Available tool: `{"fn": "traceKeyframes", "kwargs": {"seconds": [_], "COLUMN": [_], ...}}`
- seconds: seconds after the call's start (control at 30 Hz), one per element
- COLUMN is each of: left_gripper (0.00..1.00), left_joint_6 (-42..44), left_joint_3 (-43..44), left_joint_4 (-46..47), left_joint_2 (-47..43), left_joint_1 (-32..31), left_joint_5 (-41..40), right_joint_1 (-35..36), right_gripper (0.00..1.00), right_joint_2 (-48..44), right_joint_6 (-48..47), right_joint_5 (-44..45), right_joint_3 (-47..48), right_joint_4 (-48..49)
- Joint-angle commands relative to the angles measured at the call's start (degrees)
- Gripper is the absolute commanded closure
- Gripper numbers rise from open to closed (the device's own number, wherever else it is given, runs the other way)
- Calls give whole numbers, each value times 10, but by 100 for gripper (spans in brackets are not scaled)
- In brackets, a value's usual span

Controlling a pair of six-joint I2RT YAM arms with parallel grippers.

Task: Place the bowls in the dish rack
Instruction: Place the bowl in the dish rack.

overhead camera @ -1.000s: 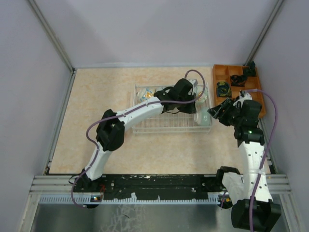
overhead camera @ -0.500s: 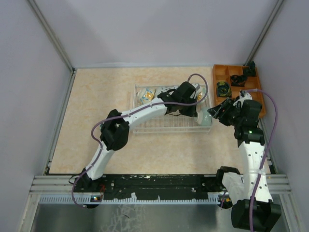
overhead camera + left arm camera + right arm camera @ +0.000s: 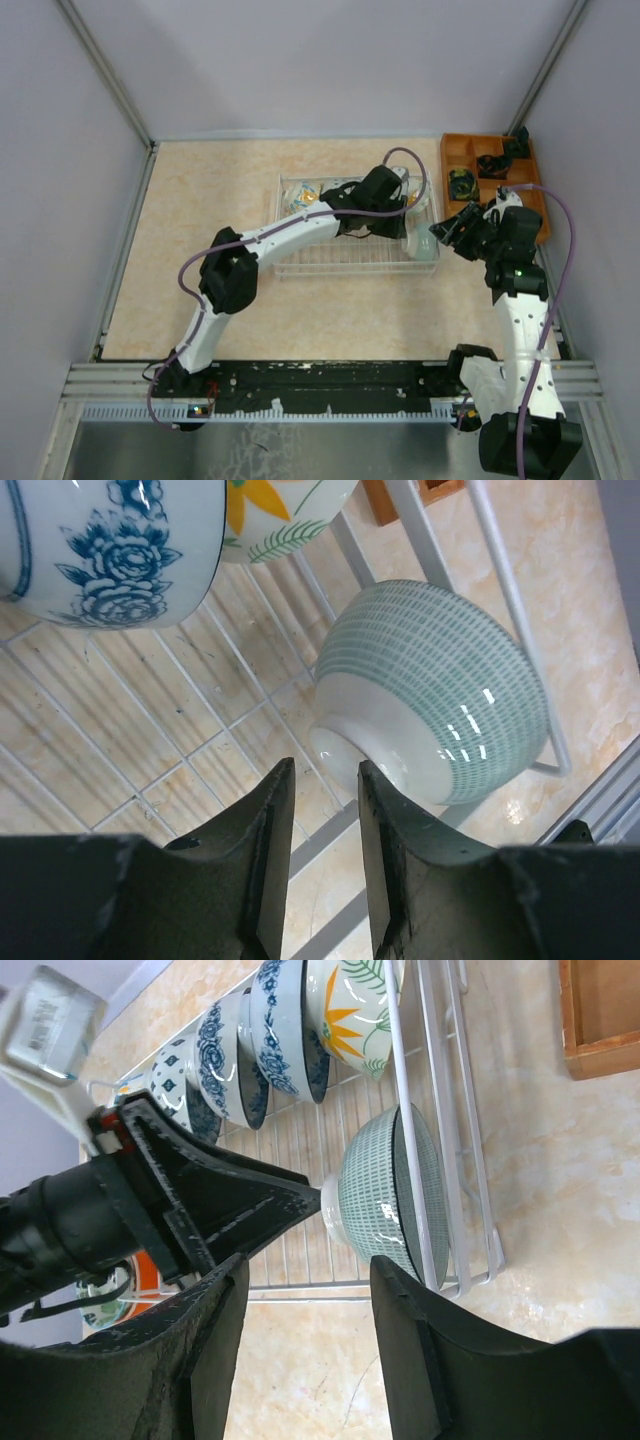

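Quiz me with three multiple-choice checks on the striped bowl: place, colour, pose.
1. Where is the striped bowl?
A. on the bare table
B. inside the dish rack, at its right end
C. in the orange tray
2. What colour are its stripes?
A. red
B. green
C. black
3. How does it sit?
A. on its edge, foot sideways
B. flat, mouth up
C. flat, mouth down
Answers: 1 B, rack wires run under and beside it; 2 B, fine green bands circle the outside; 3 A, its foot faces the left end effector, rim beside the end wires.
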Motion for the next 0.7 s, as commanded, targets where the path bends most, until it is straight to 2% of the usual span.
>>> {"fn": "traceKeyframes", "kwargs": {"seconds": [0.0,0.67], "left_gripper": [61,62], "left_joint_6": [9,2], "left_joint_3": [-7,-5], "left_joint_4": [21,25], "left_joint_2": [-49,-32], "left_joint_1": [-4,-1], "left_joint_5": [-15,4], "right_joint_1": [-5,-5], "right_gripper": [47,46], "right_joint_2": [-12,-10], "right_joint_6": [1,0], "right_joint_5": [-8,-11], "right_joint_3": [32,22], "right_joint_4": [13,21]}}
